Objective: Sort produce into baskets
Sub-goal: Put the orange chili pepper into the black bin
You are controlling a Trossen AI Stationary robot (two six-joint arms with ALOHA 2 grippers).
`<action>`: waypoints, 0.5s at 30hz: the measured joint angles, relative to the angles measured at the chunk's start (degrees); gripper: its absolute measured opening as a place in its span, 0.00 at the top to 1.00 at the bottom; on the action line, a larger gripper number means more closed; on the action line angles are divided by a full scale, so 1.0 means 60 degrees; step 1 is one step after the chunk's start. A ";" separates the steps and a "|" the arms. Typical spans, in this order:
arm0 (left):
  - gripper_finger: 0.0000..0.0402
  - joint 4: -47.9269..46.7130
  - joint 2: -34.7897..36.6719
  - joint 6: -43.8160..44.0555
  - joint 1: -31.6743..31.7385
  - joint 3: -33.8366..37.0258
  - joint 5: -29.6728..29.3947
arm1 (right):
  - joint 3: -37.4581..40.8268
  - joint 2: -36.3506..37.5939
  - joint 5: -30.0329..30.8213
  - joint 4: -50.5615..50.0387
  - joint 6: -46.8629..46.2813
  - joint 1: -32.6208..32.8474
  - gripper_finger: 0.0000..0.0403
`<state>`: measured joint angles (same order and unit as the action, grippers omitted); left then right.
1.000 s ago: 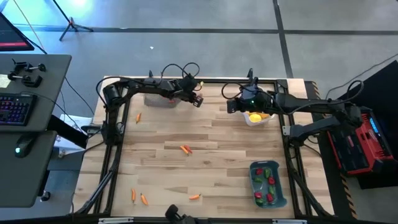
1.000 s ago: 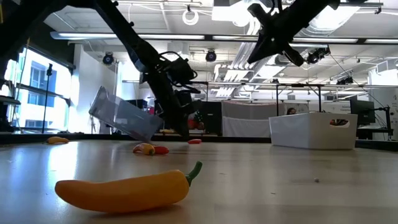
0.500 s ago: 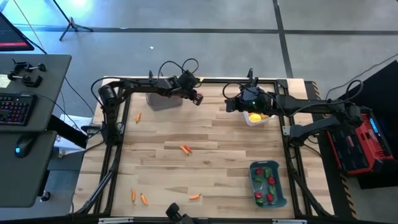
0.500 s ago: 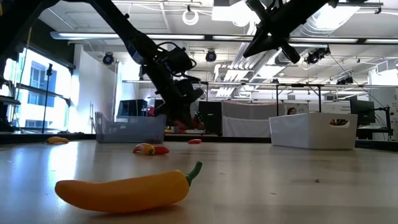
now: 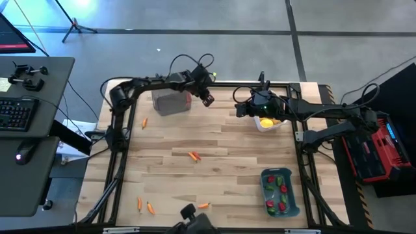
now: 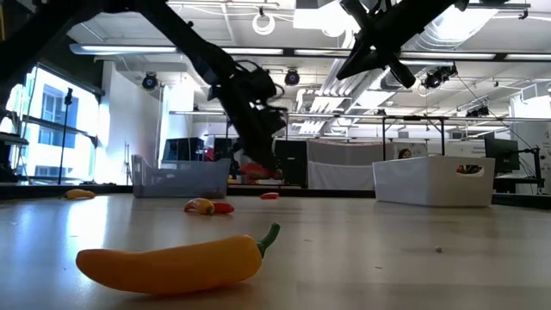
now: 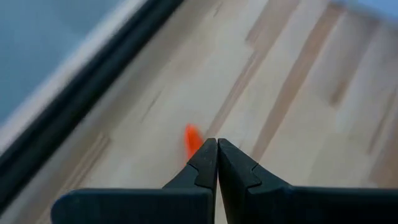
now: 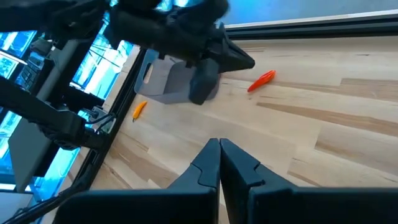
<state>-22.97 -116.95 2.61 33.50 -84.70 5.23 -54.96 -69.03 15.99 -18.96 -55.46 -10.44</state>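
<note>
The clear smoky grey basket [image 5: 171,102] stands flat on its base at the table's far left. My left gripper [image 5: 207,99] hangs shut just to its right, above the wood. A small orange-red pepper [image 7: 192,138] lies on the table just beyond its fingertips. My right gripper [image 5: 239,111] hovers shut beside the white basket [image 5: 270,124], which holds yellow fruits. The blue-grey basket [image 5: 279,192] at the near right holds red and green peppers. Orange peppers lie loose on the table.
More orange peppers lie at the left [image 5: 144,121] and near the front edge [image 5: 145,206]. A yellow-orange pepper [image 6: 172,263] lies close to the low camera. A black frame rail [image 5: 214,84] runs along the far edge. Bare wood lies in the middle.
The smoky grey basket, tilted with one end raised a second ago, has dropped flat onto the table. My left gripper has risen, rolled about its own line and drifted toward the far edge, staying shut. The right arm has kept still.
</note>
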 joint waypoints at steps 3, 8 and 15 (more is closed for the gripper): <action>1.00 -0.1349 -0.0708 -0.0127 0.0179 -0.0884 0.0199 | 0.0000 0.0000 -0.0011 0.0001 -0.0004 0.0000 1.00; 1.00 -0.1905 -0.1428 -0.0301 0.0361 -0.1652 0.0784 | 0.0000 0.0000 -0.0011 0.0044 -0.0036 0.0000 1.00; 1.00 -0.1779 -0.1537 -0.0315 0.0356 -0.1760 0.0803 | 0.0000 0.0000 -0.0018 0.0069 -0.0215 0.0017 1.00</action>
<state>-33.64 -126.17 0.72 35.64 -95.26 10.04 -54.96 -69.04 15.88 -18.55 -56.75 -10.33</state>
